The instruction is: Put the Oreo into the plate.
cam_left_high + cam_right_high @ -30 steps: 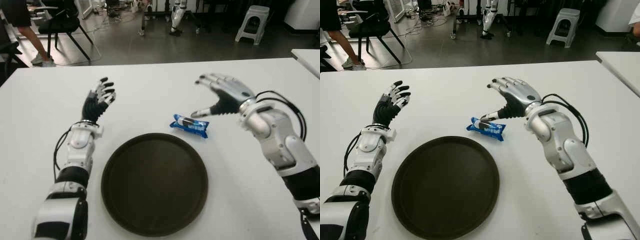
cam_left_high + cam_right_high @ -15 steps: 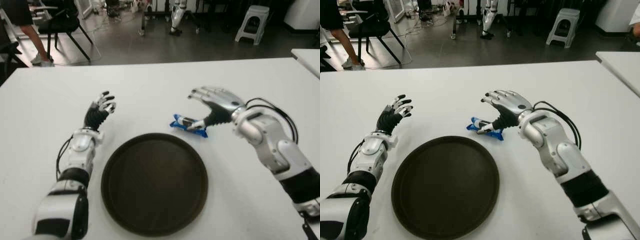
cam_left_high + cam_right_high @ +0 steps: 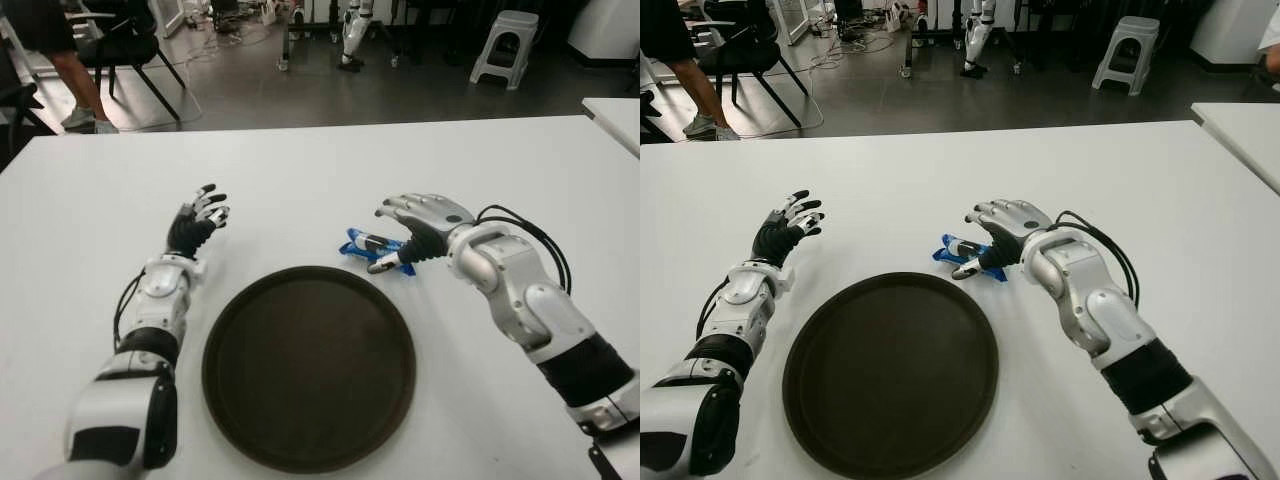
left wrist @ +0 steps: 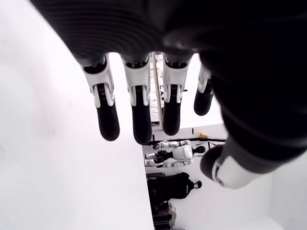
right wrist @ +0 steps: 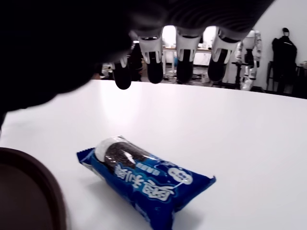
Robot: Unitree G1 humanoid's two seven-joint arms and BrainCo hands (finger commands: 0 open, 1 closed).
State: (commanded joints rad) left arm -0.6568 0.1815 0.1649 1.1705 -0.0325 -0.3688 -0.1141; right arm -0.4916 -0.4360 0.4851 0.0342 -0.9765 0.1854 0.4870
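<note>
White table (image 3: 300,170), right hand (image 3: 415,228) lowered over Oreo (image 3: 368,246)

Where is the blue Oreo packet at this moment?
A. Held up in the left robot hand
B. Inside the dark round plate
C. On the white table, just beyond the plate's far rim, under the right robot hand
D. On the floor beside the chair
C: the Oreo packet lies flat on the white table outside the plate, with the right robot hand open over it and not yet closed on it.

Bare table (image 3: 300,180) surrounds the Oreo (image 3: 372,248); only the plate (image 3: 240,330) rim and the right hand crowd it.
</note>
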